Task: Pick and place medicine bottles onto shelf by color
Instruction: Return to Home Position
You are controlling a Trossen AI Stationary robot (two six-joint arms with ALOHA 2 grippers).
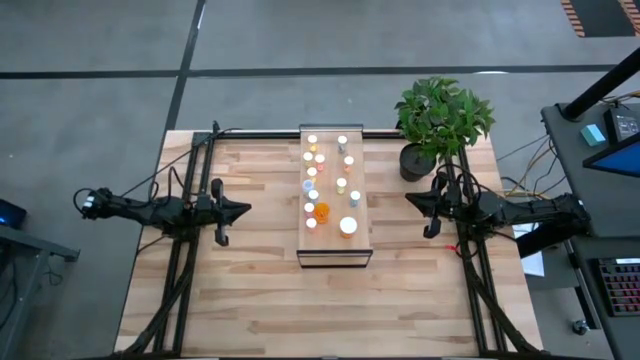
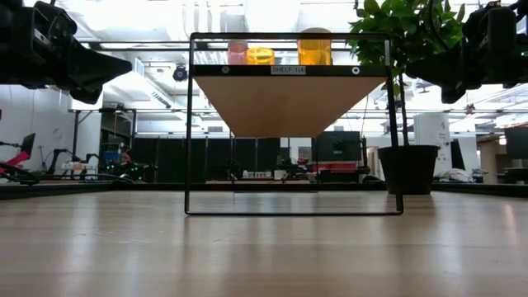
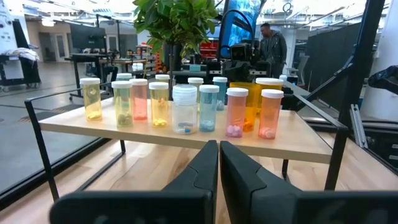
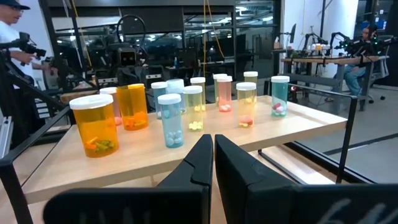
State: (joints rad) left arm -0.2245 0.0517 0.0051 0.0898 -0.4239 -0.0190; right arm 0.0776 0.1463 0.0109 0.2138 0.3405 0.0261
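Left arm (image 1: 150,210): stretched out level, pointing inward. Left gripper (image 1: 244,210): fingers (image 3: 199,168) pressed together, nothing between them. Right arm (image 1: 520,210): mirrored pose, level, pointing inward. Right gripper (image 1: 410,199): fingers (image 4: 193,165) together, empty. Both grippers are held high, well apart, facing each other.

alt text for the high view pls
Seen from above, a shelf on a wooden table holds over a dozen capped bottles. The left gripper and right gripper point at it from either side, both clear of it; a plant stands near the right arm.
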